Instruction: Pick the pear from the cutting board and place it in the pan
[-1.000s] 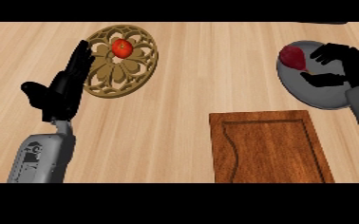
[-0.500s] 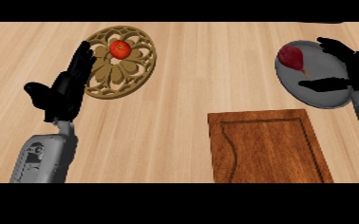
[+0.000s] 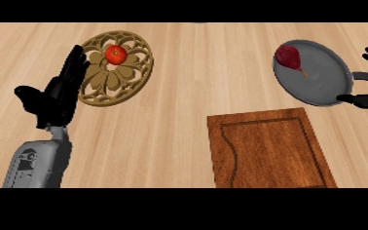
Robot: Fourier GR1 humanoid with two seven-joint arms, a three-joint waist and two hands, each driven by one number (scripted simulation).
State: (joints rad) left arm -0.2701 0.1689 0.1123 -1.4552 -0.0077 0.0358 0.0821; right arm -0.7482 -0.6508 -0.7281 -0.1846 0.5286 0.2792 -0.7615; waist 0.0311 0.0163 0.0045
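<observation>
Your right hand (image 3: pixel 357 91) no longer covers the pan (image 3: pixel 323 80): a second ago its fingers lay across the pan's right half, and now only fingertips show at the pan's right rim. The dark red pear (image 3: pixel 289 56) still lies uncovered in the pan's upper left part, touching nothing but the pan.

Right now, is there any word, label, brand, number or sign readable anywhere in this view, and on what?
None: no readable text.
The pan, the pear in it, the cutting board, the carved plate with its tomato, and the counter carry no writing.
The grey left forearm shows dark marks, not readable as characters.
</observation>
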